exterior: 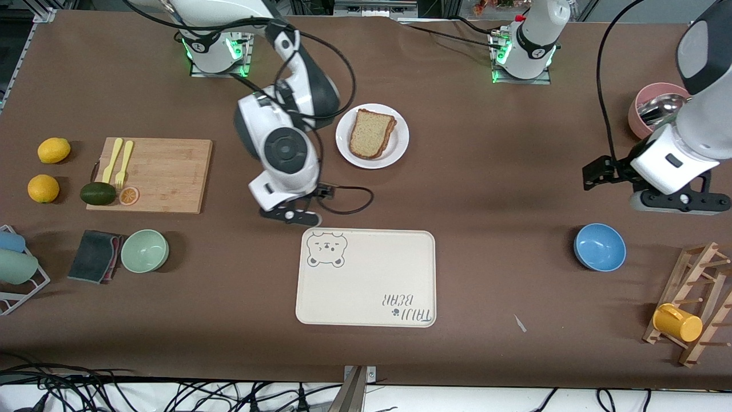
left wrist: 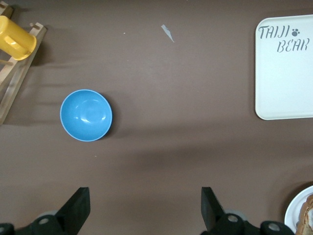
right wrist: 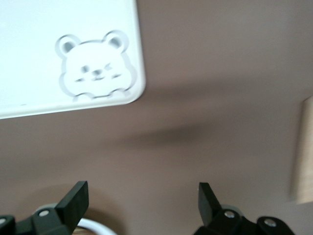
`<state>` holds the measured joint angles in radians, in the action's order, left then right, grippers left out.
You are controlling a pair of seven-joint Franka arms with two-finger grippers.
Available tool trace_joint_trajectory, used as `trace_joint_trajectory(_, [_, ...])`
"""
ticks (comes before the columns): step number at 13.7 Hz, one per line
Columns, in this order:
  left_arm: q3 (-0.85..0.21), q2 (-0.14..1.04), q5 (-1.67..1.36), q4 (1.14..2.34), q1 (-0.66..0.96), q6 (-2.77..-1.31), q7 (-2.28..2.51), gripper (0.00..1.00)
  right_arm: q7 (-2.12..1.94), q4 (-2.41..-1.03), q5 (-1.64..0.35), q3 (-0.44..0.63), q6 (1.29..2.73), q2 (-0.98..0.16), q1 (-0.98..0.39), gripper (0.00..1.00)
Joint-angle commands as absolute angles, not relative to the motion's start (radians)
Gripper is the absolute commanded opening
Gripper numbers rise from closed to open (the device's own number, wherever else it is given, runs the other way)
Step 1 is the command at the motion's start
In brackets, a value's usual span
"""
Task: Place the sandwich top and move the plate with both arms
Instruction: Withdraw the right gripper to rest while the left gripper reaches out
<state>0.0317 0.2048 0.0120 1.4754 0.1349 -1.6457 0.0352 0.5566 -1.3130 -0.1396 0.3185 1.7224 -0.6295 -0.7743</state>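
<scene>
The white plate (exterior: 398, 150) stands on the brown table, farther from the front camera than the cream bear tray (exterior: 366, 277). The sandwich top (exterior: 370, 133), a pale speckled bread slice, lies on a second slice whose crust peeks out at one edge. My right gripper (exterior: 289, 214) hangs open and empty over bare table by the tray's bear corner. In the right wrist view, my right gripper (right wrist: 142, 200) has a bit of plate rim (right wrist: 93, 226) at its fingers. My left gripper (exterior: 677, 200) waits open and empty toward the left arm's end; the left wrist view shows my left gripper (left wrist: 145, 205) over bare table.
A blue bowl (exterior: 599, 246) sits near my left gripper, with a pink bowl (exterior: 643, 111) holding a metal spoon farther back. A wooden rack with a yellow cup (exterior: 677, 322) stands at the left arm's end. A cutting board (exterior: 166, 177), lemons, a green bowl (exterior: 144, 250) and a cloth lie toward the right arm's end.
</scene>
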Motion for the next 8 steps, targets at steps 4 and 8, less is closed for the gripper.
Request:
trace_joint_trajectory(4, [0.02, 0.232, 0.035, 1.46, 0.152, -1.632, 0.165, 1.0, 0.11, -1.325, -0.149, 0.54, 1.615, -0.582, -0.779, 0.99])
trace_joint_trajectory(8, [0.014, 0.247, -0.085, 1.457, 0.158, -1.637, 0.169, 1.0, -0.121, -1.333, -0.15, 0.64, 1.54, -0.552, -0.747, 0.99])
